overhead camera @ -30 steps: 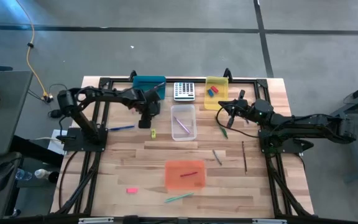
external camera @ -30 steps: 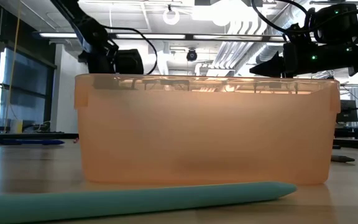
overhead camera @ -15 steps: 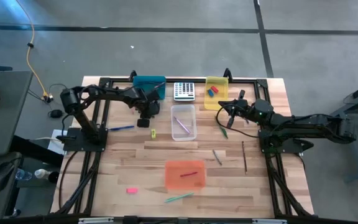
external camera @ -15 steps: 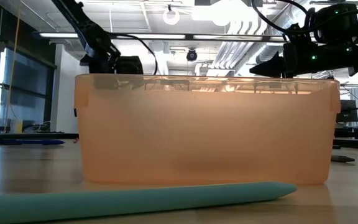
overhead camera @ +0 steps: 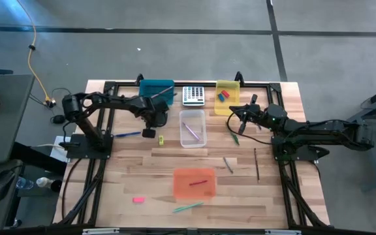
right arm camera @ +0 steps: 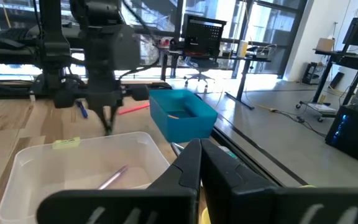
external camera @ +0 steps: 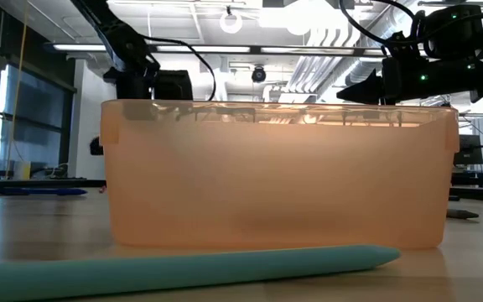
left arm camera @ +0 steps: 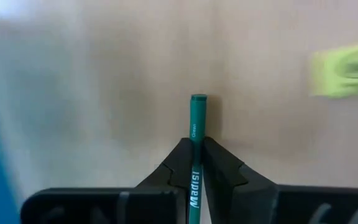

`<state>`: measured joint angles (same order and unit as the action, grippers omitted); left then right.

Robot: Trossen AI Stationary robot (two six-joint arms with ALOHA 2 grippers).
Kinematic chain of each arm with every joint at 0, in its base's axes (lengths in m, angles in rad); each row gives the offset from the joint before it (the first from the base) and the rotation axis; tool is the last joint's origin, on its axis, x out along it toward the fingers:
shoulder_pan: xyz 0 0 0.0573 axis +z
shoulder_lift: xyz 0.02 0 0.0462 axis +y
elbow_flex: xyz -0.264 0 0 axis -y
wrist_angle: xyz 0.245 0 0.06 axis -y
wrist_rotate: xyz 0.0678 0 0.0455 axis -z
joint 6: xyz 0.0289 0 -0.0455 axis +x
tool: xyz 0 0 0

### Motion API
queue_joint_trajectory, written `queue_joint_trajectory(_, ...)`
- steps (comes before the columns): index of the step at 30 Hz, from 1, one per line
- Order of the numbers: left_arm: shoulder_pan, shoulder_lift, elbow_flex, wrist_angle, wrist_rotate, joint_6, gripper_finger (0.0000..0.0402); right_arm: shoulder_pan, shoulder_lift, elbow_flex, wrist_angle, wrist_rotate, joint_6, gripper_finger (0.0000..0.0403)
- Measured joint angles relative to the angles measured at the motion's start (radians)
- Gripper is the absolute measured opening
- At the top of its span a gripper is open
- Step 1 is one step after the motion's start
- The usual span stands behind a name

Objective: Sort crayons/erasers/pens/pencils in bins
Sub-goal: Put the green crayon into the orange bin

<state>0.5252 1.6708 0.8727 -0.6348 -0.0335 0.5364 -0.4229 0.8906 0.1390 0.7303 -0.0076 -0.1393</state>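
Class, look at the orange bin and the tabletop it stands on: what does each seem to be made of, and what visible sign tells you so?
Orange bin: probably thin plastic with a frosted, translucent finish, since light glows through its wall in the low view. Tabletop: apparently wood, butcher-block style with a smooth finish, since pale and tan strips run side by side in the high view.
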Motion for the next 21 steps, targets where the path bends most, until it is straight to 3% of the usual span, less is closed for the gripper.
queue_joint_trajectory(12, -0.090, -0.161, 0.011, -0.068, 0.118, -0.274, 0.0010, 0.000, 0.000, 0.000, 0.001, 0.000, 0.000, 0.0000)
queue_joint_trajectory(21, -0.293, -0.247, 0.013, -0.013, 0.171, -0.592, 0.0010, 0.000, 0.000, 0.000, 0.011, 0.000, 0.003, 0.0000)
